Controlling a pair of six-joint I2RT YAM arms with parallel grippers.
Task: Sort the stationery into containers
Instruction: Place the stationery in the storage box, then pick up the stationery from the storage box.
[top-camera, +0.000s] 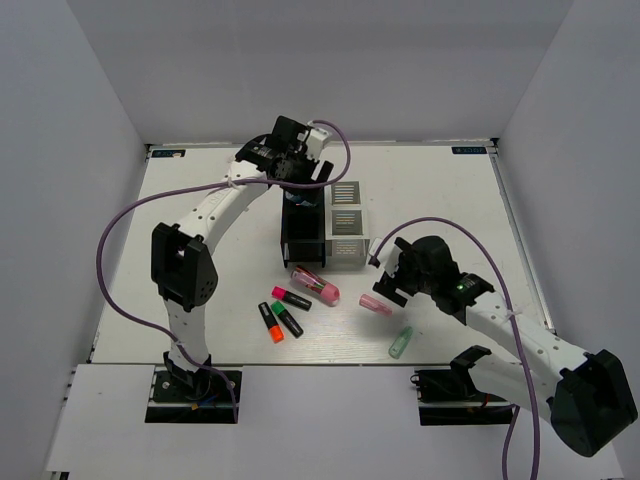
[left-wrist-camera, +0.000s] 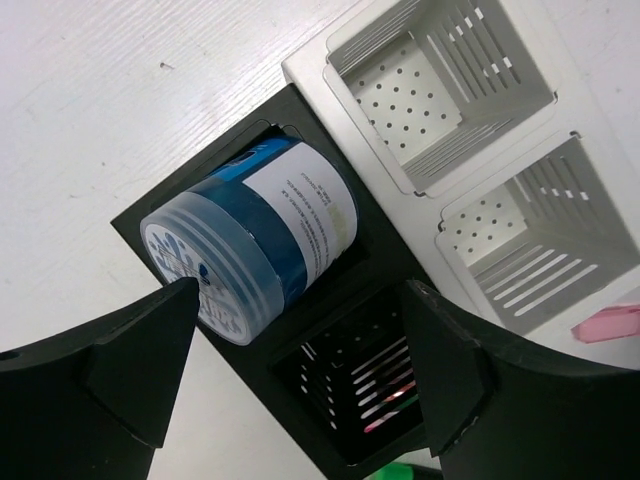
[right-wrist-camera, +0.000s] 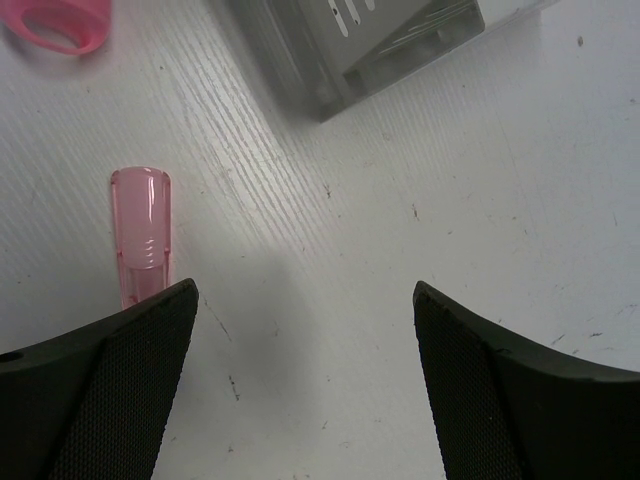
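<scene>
The four-bin block stands mid-table, black bins (top-camera: 303, 238) on the left and white bins (top-camera: 346, 222) on the right. The blue-white roll (left-wrist-camera: 250, 235) lies tilted in the far black bin (left-wrist-camera: 140, 215), sticking out of its top. My left gripper (left-wrist-camera: 300, 290) is open above the black bins, its left fingertip (left-wrist-camera: 170, 320) close to the roll's end. My right gripper (right-wrist-camera: 305, 290) is open and empty low over the table. The small pink piece (right-wrist-camera: 140, 235) lies just beside its left finger. The pink capsule case (top-camera: 315, 285), three highlighters (top-camera: 283, 312) and the pale-green tube (top-camera: 400, 342) lie on the table.
Both white bins (left-wrist-camera: 545, 95) look empty inside. The near black bin (left-wrist-camera: 330, 440) shows only dark slots. White walls enclose the table on the left, back and right. The left arm (top-camera: 215, 205) arches over the left half of the table.
</scene>
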